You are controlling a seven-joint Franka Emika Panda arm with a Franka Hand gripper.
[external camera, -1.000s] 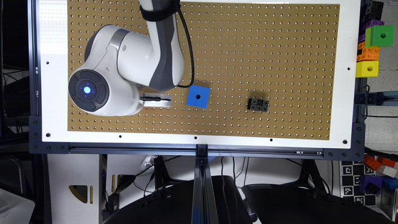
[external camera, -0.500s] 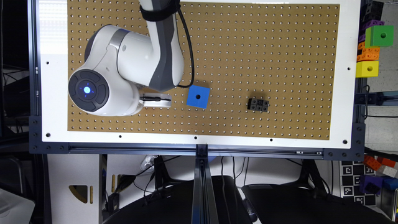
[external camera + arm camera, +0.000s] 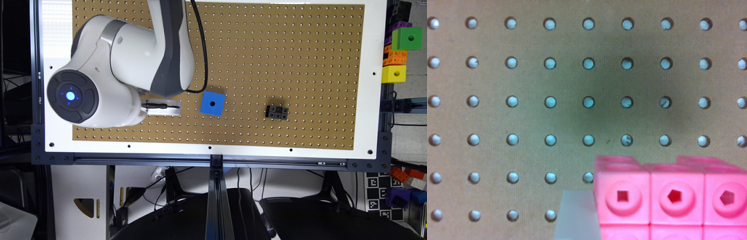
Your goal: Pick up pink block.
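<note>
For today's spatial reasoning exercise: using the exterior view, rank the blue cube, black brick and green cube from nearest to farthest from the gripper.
1. Blue cube, just to the exterior view's right of the gripper.
2. Black brick, farther right, mid-board.
3. Green cube, off the board's right edge.

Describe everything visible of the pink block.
The pink block appears in the wrist view as a bright pink, glossy plastic brick of joined cube-like cells. Three round studs with small angular holes show along one row; more cells run out of the picture. It is held in the gripper above the brown pegboard, and a pale translucent piece stands right beside it.
</note>
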